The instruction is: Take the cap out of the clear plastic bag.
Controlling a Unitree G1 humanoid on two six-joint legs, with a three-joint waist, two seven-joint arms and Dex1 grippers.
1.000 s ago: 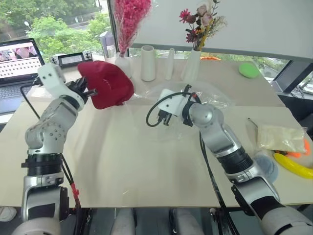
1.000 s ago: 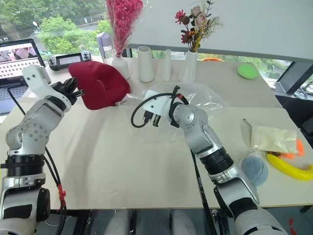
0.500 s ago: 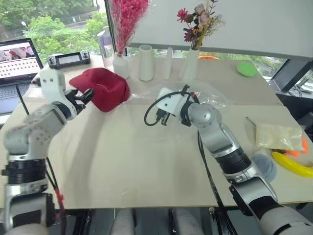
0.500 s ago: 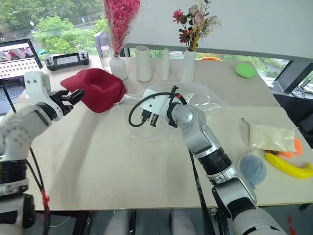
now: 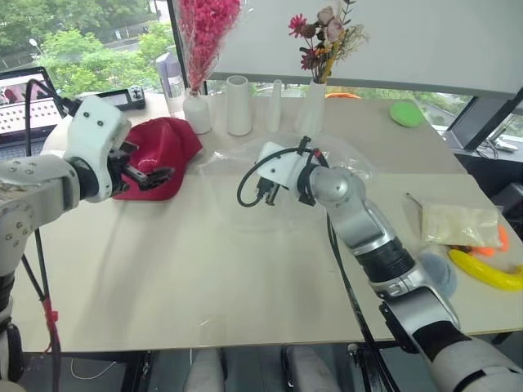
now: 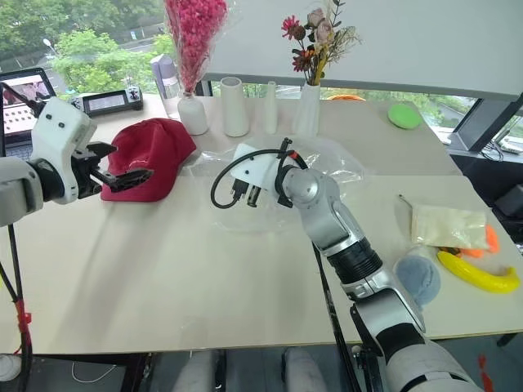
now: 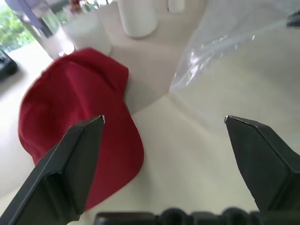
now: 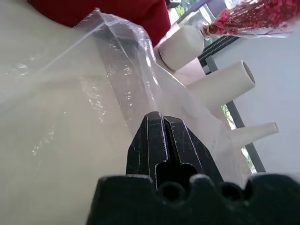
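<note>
- Head views: one dark red fabric cap (image 6: 147,157) lies on the pale counter (image 6: 180,278), out of the bag, its curved brim toward my left hand (image 6: 122,173). That hand hovers just beside the brim, its two black fingers spread wide and holding nothing.
- One clear plastic bag (image 6: 339,163), thin, glossy and crinkled, is held partly up off the counter near the cap, to its right. My right hand (image 5: 263,194) holds up the bag's left part; its white housing and a looped black cable hide the fingers here.
- Behind the cap and bag I count four white vases (image 5: 239,104): a round one with a pink spray, a plain cylinder, a slim cone and a taller one with dried flowers.
- Far right: one packet of pale yellowish grains (image 5: 459,224), one yellow banana (image 5: 490,273), one grey-blue fuzzy round thing (image 6: 417,278), one green round pad (image 5: 404,113). Far left: one laptop (image 5: 29,114).
- Left wrist view: my two black fingers (image 7: 70,164) stand far apart and empty. The cap (image 7: 70,136) lies beyond them, smooth cloth; the bag's crinkled edge (image 7: 225,51) lies apart from it.
- Right wrist view: my two fingers (image 8: 164,145) are pressed together on a fold of the bag (image 8: 117,70); the film stretches away toward the red cap (image 8: 117,14) and three of the white vases.
</note>
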